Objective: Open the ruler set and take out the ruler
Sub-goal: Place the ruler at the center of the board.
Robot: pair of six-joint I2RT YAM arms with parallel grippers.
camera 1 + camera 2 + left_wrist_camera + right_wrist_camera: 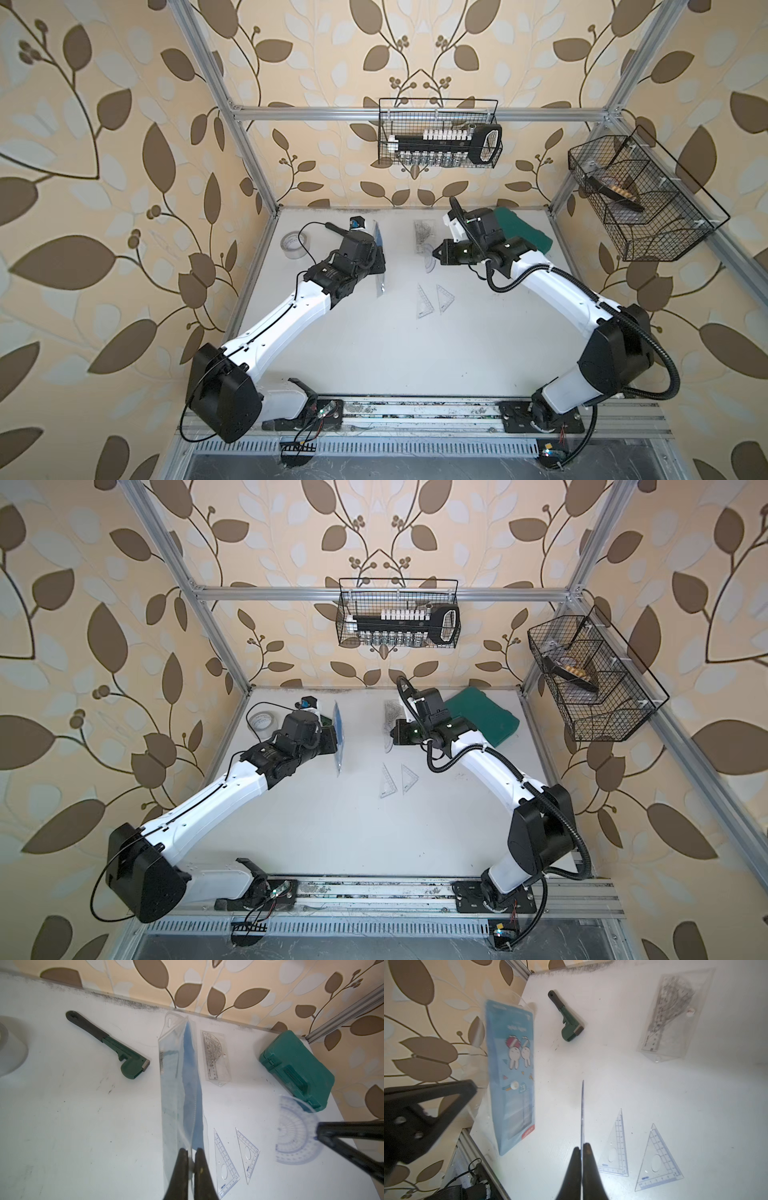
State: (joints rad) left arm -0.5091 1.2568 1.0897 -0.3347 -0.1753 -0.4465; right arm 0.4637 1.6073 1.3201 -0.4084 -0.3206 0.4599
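Your left jaws pinch the ruler set pouch [178, 1084]; right jaws clamp its protractor [295, 1132]; the ruler [527, 1105] seems not yet out.

My white tabletop [353, 353] carries a roll of clear tape [293, 245] at its far left edge, a green pipe wrench [112, 1043], a clear pouch of rulers [216, 1057], a green plastic case [297, 1068] far right, and two clear set squares [225, 1161] side by side mid-table.

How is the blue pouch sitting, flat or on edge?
On edge: the ruler set pouch shows as a thin strip from above, its long edge pinched by the left gripper.
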